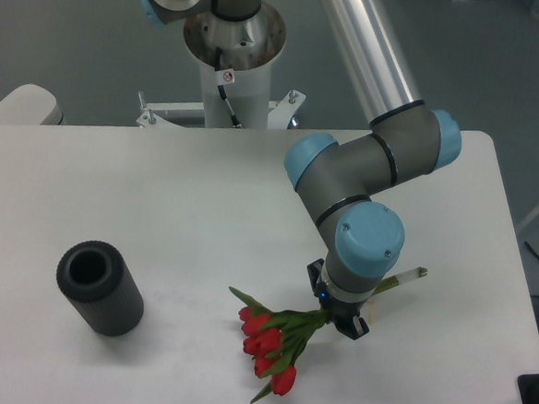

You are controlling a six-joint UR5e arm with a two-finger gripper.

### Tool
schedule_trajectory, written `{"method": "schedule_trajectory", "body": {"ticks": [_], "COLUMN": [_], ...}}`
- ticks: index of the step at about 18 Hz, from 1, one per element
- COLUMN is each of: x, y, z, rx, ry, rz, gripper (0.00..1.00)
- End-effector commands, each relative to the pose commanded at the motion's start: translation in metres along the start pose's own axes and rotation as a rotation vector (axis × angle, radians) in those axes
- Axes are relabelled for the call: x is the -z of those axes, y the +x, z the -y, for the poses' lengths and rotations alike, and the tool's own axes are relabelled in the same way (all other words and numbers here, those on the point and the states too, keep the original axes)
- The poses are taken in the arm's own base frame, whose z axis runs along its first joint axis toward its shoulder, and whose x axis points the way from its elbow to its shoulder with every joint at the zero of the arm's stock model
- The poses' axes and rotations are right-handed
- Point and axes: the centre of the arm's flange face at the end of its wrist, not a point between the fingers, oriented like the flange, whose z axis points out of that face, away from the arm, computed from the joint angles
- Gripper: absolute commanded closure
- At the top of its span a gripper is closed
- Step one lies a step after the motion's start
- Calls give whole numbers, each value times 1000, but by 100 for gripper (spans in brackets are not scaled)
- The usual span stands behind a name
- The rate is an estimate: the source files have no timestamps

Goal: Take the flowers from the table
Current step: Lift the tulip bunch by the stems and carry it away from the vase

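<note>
The flowers (273, 345), a small bunch of red tulip buds with green leaves, hang at the front centre over the white table (112, 200). Their pale stem end (408, 277) sticks out to the right behind the wrist. My gripper (340, 317) is shut on the stems, seen from above under the blue-capped wrist. The fingertips are only partly hidden, where they close on the stems. I cannot tell whether the buds touch the tabletop.
A black ribbed cylinder (100, 288) lies on the table at the front left, its open end facing up and left. The robot's base column (232, 47) stands behind the table's far edge. The table's right edge runs close to the arm.
</note>
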Motion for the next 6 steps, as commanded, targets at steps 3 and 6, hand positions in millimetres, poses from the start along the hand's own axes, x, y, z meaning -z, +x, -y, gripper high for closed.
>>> {"method": "schedule_trajectory", "body": {"ticks": [3, 6], "x": [0, 0], "y": [0, 0], "z": [1, 1], "rx": [14, 14], "ry": [-1, -1], "rz": [2, 2], "gripper": [99, 99]}}
